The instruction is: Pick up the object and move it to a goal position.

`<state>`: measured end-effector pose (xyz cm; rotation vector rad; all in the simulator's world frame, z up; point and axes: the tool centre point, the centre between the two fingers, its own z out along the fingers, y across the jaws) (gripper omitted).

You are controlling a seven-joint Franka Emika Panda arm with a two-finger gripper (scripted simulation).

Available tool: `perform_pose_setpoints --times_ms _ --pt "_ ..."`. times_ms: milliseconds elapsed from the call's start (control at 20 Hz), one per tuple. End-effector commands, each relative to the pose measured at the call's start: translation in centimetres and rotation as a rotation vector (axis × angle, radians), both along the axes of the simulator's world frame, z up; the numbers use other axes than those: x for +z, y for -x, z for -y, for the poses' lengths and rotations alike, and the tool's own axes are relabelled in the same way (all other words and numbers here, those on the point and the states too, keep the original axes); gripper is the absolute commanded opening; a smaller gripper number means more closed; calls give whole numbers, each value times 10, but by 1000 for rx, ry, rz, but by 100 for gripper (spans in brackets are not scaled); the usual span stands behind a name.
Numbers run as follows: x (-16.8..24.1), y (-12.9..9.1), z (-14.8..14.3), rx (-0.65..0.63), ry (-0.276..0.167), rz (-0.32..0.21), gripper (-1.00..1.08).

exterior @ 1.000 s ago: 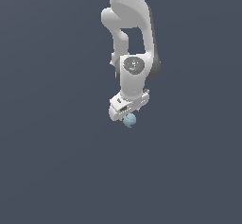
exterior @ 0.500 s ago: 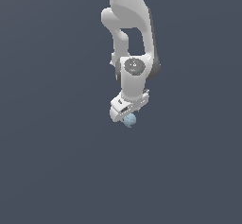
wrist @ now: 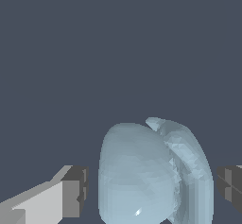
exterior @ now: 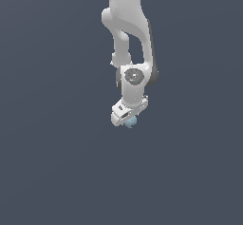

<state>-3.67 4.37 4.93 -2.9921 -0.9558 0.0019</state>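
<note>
Since the earlier frames, the arm has moved: the pincer hangs lower, with the pale-blue lump between its fingers. A gap shows on each side, so the pincer is open. Around them is only plain grey.
</note>
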Motion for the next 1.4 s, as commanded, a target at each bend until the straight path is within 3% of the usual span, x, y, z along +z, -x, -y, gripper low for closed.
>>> perform_pose_setpoints --times_ms 0,150,200,900,1350 --pt "-7 -1 0 1 0 1 100" --pt "-9 -1 0 1 0 1 100" --pt "-9 -1 0 1 0 1 -100" --pt "-3 -2 -2 0 1 2 -100" --pt "43 -6 -28 0 1 2 -100"
